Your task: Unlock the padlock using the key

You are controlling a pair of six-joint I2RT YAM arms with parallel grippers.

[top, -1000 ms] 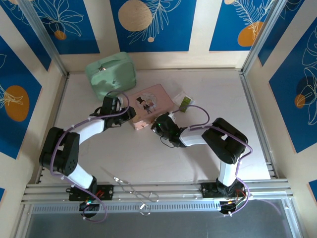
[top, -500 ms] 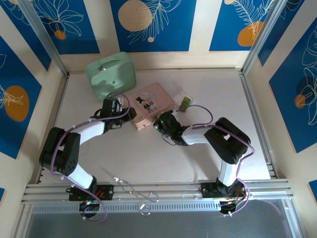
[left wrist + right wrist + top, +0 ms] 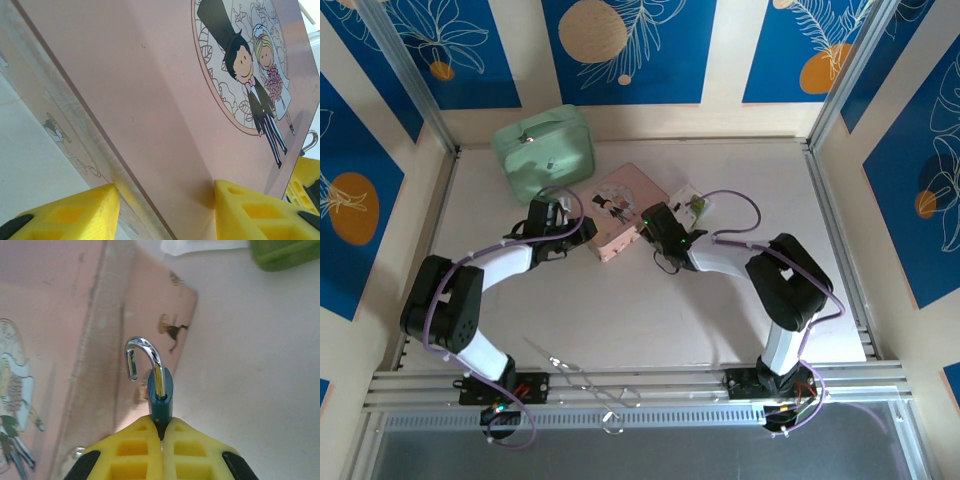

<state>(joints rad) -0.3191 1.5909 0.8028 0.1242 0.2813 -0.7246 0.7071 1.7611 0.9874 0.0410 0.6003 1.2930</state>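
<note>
Gripping the padlock (image 3: 160,396) by its blue body, the right gripper (image 3: 161,427) jaws are clamped, shackle (image 3: 145,347) open, just beside the pink tin (image 3: 150,90). Left gripper (image 3: 164,194) jaws straddle the tin's edge; whether they clamp it cannot be told.

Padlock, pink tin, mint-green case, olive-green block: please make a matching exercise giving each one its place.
1 padlock
2 pink tin
3 mint-green case
4 olive-green block

A far left corner of the table
B between the jaws of the left gripper
C clamped in the right gripper, shackle open
D lying right of the pink tin

Pairs: 1-C, 2-B, 3-A, 4-D
</note>
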